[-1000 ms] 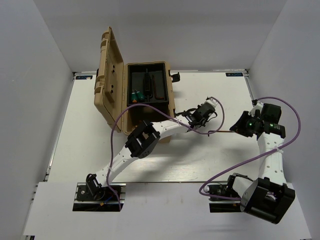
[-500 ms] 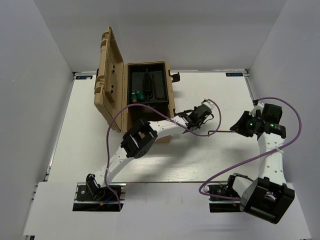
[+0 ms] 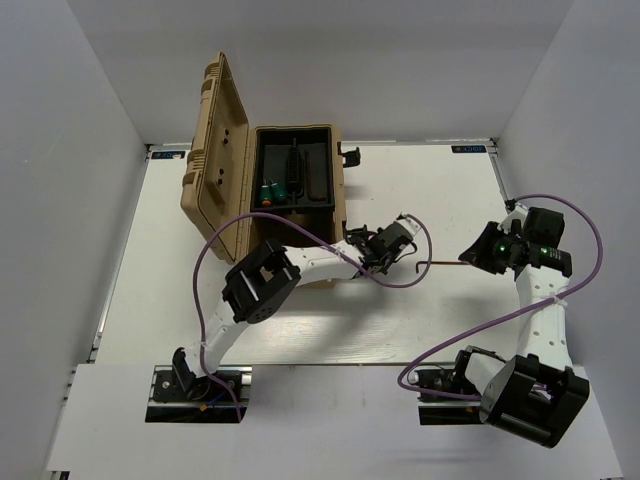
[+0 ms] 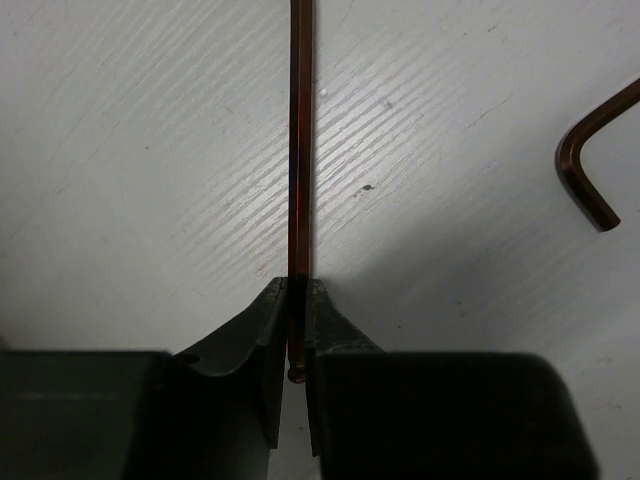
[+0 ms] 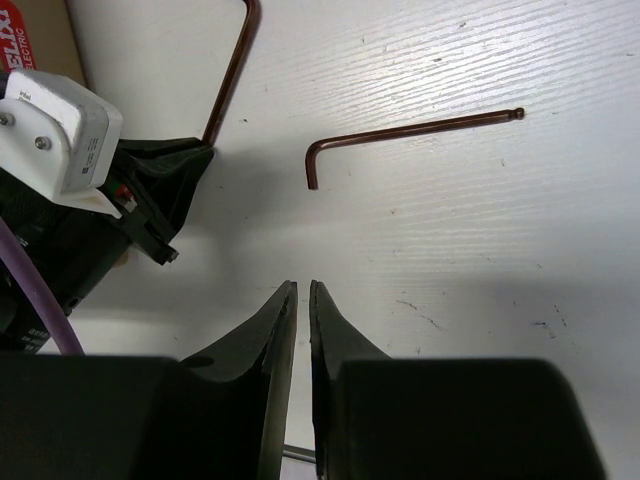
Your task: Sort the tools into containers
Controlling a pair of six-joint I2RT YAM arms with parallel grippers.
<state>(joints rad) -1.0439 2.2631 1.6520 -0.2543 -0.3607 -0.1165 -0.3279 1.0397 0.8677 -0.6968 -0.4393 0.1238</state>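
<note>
The white, grain-marked bench (image 3: 440,190) fills the top view. Toward its 11 o'clock corner stands a tan hard-plastic toolbox (image 3: 215,170) with its lid swung open toward 9 o'clock. A black compartmented tray (image 3: 260,160) is seated in the box.

The white left arm (image 3: 320,262) reaches from its base at 7 o'clock across the front of the toolbox. The white right arm (image 3: 545,310) rises from 5 o'clock toward the bench's 3 o'clock edge.

The left hand (image 4: 297,290) hovers near the middle of the bench, at about 4 o'clock from the toolbox. The right hand (image 5: 303,288) is at 3 o'clock from it, well apart. Its fingers are drawn almost together, with only a slit between them and nothing in them.

In the tray's 7 o'clock corner lie two stubby green-handled screwdrivers with orange ends (image 3: 272,190). The long dark shapes in the other compartments are too dim to name.

The left hand's fingers are clamped on a thin reddish-brown L-shaped hex key (image 4: 300,150). They grip the end of its long shank, and the rest runs straight toward 12 o'clock in the left wrist view. Whether this key touches the bench cannot be told.

A second reddish-brown hex key (image 5: 410,133) lies flat on the bench between the two hands, touching neither. It is at 2 o'clock in the left wrist view.
</note>
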